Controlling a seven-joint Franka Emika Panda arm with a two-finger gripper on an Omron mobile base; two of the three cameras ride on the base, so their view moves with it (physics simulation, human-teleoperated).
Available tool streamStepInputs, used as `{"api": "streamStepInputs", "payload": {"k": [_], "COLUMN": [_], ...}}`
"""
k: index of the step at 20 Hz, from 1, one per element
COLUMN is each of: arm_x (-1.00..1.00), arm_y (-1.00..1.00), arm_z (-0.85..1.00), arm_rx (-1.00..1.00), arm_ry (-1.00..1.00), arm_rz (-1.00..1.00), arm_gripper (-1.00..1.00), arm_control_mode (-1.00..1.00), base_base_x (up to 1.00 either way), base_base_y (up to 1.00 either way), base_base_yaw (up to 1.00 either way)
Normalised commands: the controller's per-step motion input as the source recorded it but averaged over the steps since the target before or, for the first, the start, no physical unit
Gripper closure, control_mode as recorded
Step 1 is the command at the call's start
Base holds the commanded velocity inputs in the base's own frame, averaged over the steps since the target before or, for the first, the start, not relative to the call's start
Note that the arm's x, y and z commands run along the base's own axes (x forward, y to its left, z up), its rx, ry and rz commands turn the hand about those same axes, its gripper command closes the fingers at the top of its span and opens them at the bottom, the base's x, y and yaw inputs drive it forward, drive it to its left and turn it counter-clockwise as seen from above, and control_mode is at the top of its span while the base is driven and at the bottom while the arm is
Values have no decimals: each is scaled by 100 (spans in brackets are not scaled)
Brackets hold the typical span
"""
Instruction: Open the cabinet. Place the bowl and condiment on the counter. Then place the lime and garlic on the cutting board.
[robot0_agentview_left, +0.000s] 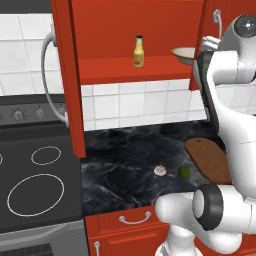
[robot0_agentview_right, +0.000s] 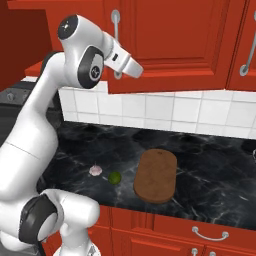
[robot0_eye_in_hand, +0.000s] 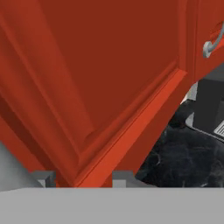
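I see the red cabinet with its left door swung open. One small yellow bottle with a dark cap stands on the red shelf inside, and one cream bowl sits at the shelf's right end. Down on the black desk lie one pale garlic and one green lime, close together, beside one brown cutting board. My end effector is up against a red door panel, and I cannot tell how wide it is.
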Motion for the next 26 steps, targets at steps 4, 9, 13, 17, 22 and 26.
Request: {"api": "streamStepInputs", "payload": {"k": [4, 9, 13, 17, 22, 26], "arm_x": [-48, -57, -56, -46, -39, -36], "arm_y": [-100, -100, -100, -100, -100, -100], "arm_z": [-68, -63, -67, -78, -80, -79], "arm_rx": [5, 3, 3, 2, 0, 0], "arm_ry": [-2, -1, -2, -1, -2, -2], "arm_rz": [0, 0, 0, 0, 0, 0], "arm_gripper": [100, 100, 100, 100, 100, 100], "arm_control_mode": [-100, -100, -100, -100, -100, -100], "base_base_x": [0, 0, 0, 0, 0, 0], "base_base_y": [0, 0, 0, 0, 0, 0], "base_base_yaw": [0, 0, 0, 0, 0, 0]}}
